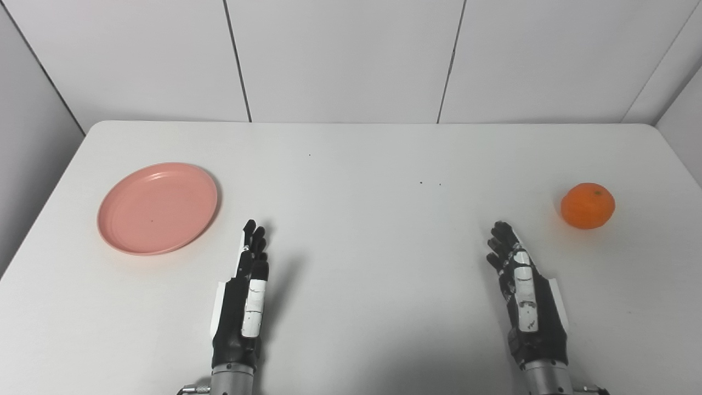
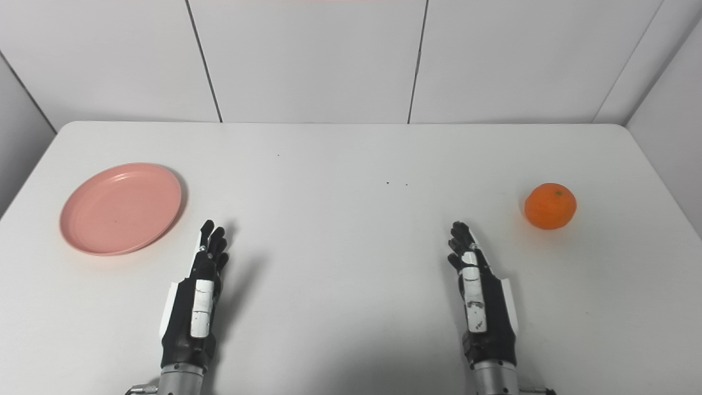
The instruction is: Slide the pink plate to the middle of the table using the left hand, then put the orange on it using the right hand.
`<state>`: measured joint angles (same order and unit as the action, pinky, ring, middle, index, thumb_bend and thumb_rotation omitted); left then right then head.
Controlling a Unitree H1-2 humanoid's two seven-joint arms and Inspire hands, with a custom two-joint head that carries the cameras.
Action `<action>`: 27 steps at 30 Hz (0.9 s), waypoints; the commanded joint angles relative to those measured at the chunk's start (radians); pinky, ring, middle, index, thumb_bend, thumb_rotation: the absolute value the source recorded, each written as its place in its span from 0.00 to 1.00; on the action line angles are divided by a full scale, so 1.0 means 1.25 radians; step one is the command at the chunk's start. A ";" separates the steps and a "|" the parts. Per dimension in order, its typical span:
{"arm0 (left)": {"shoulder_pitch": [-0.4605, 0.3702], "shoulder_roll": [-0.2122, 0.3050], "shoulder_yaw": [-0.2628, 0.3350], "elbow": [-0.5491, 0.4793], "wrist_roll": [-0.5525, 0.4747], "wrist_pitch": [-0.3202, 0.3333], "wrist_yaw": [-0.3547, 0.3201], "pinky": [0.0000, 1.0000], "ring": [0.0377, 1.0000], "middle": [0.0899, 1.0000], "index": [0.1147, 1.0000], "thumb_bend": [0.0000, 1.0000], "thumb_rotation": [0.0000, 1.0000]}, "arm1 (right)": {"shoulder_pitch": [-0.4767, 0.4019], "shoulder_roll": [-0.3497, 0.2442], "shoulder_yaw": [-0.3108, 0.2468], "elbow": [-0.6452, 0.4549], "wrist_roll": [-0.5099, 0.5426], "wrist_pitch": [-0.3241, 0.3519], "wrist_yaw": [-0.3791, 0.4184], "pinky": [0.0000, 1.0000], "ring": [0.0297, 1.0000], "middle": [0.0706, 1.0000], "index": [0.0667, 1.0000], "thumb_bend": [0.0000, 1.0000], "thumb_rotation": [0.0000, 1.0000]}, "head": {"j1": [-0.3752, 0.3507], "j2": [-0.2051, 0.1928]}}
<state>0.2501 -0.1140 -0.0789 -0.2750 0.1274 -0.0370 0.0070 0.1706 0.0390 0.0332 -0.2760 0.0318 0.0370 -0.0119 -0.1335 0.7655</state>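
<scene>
A round pink plate (image 1: 157,208) lies flat on the left side of the white table (image 1: 351,164), with nothing on it. An orange (image 1: 587,206) rests on the table at the far right. My left hand (image 1: 244,296) stands edge-on near the front, fingers stretched forward, open and holding nothing; the plate is a short way off to its upper left. My right hand (image 1: 524,291) is held the same way, open, with the orange a little beyond its fingertips and to the right.
White wall panels (image 1: 345,55) close off the back and both sides of the table. A few tiny dark specks (image 1: 429,183) mark the tabletop near the middle. The table's front edge is out of view.
</scene>
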 commanded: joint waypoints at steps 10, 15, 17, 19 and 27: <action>0.187 0.053 0.011 -0.041 -0.001 0.020 -0.011 1.00 1.00 1.00 1.00 0.77 1.00 | 0.012 -0.012 0.012 -0.030 -0.009 -0.072 0.019 0.94 0.94 0.93 0.89 0.86 1.00 | -0.004 -0.001; 0.191 0.053 0.009 -0.051 0.004 0.028 -0.013 1.00 1.00 1.00 1.00 0.77 1.00 | 0.015 -0.014 0.013 -0.033 -0.015 -0.074 0.019 0.94 0.93 0.92 0.89 0.85 1.00 | -0.002 0.002; 0.192 0.053 0.008 -0.053 0.004 0.029 -0.013 1.00 1.00 1.00 1.00 0.77 1.00 | 0.015 -0.015 0.013 -0.034 -0.016 -0.071 0.019 0.94 0.93 0.92 0.88 0.85 1.00 | -0.002 0.002; 0.193 0.053 0.007 -0.055 0.005 0.029 -0.013 1.00 1.00 1.00 1.00 0.76 1.00 | 0.015 -0.014 0.013 -0.036 -0.015 -0.067 0.019 0.95 0.93 0.92 0.88 0.86 1.00 | -0.003 0.003; 0.190 0.053 0.009 -0.053 0.003 0.026 -0.012 1.00 1.00 1.00 1.00 0.75 1.00 | 0.014 -0.013 0.014 -0.034 -0.016 -0.067 0.018 0.95 0.93 0.92 0.89 0.86 1.00 | -0.007 0.002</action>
<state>0.2526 -0.1139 -0.0794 -0.2944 0.1285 -0.0073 0.0062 0.1696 0.0394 0.0395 -0.2761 0.0187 0.0370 -0.0119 -0.1427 0.7670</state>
